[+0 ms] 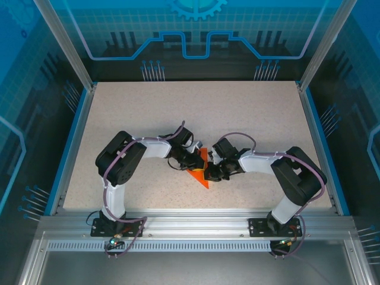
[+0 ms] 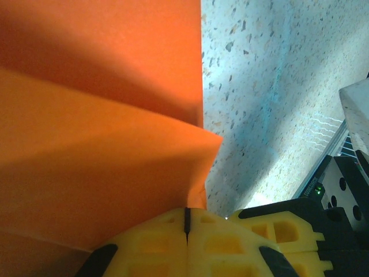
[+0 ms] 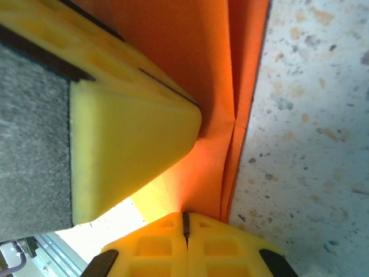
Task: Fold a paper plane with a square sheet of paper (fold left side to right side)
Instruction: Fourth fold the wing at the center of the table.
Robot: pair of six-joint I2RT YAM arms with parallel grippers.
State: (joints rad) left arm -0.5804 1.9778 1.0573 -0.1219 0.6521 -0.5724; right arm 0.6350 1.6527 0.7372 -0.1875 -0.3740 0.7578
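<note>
There is one orange sheet of paper [image 1: 200, 174] and one speckled table [image 1: 237, 113]. Two arms are counted: the left arm [image 1: 124, 157] and the right arm [image 1: 297, 173]. They carry two grippers, the left gripper [image 1: 191, 160] and the right gripper [image 1: 214, 173]. Each gripper has two yellow fingers [image 3: 132, 133], four altogether.

Matt orange paper [image 2: 98, 144], speckled tabletop [image 2: 271, 86]
</note>
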